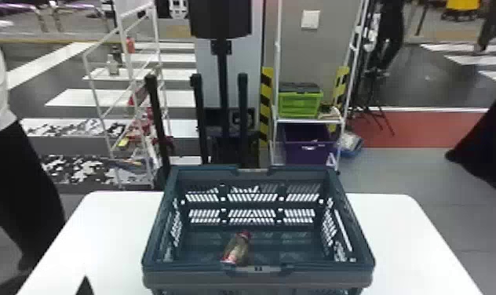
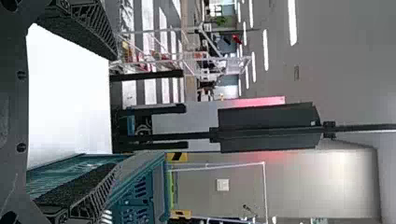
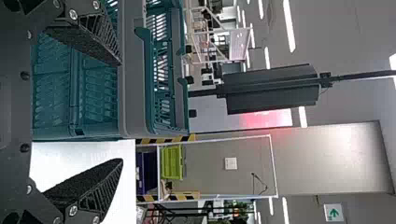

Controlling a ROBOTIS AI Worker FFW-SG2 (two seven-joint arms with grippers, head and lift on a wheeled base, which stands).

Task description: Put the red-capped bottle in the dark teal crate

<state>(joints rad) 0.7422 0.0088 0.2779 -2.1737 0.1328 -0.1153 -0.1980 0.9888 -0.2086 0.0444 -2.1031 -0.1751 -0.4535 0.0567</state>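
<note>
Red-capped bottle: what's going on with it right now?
Nothing is handling the red-capped bottle: it is inside the dark teal crate, near the side closest to the robot. The crate stands on the white table. The left gripper and right gripper are both open and empty. The bottle looks placed as asked.

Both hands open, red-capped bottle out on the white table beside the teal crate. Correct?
Wrong on the bottle's place: the head view shows the red-capped bottle inside the teal crate. The left hand and right hand are open, as you say.
</note>
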